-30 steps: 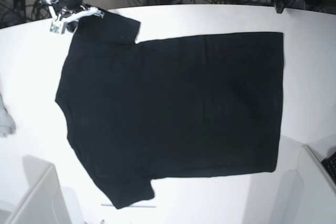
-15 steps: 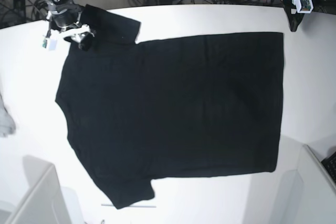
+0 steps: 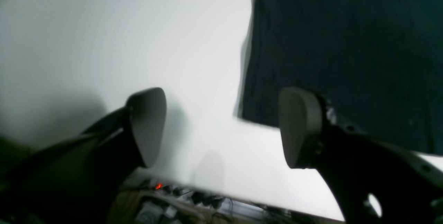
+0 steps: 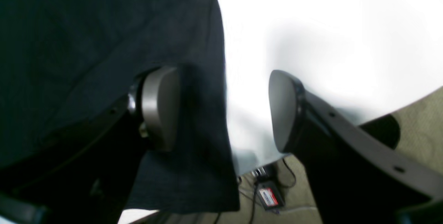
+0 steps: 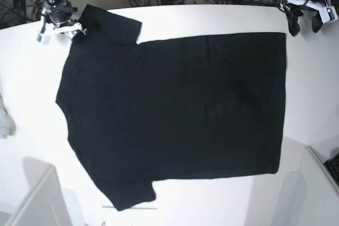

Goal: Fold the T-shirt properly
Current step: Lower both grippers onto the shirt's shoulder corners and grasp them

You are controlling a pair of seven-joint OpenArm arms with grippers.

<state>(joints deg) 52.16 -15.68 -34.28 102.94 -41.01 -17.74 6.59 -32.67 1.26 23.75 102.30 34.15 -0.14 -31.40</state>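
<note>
T-shirt (image 5: 175, 109) plain black; no legible writing.

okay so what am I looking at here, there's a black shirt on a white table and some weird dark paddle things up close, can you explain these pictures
This is a two-armed robot meant to fold the T-shirt. The overhead picture shows the shirt spread flat, plain side up, on the white table.

The two close-ups come from cameras on the robot's wrists; the paddles are the fingers of each claw. The left claw is open over bare table beside a shirt corner. The right claw is open, straddling a sleeve edge without pinching it. Neither claw holds anything.

A small light cloth lies at the table's edge.
</note>
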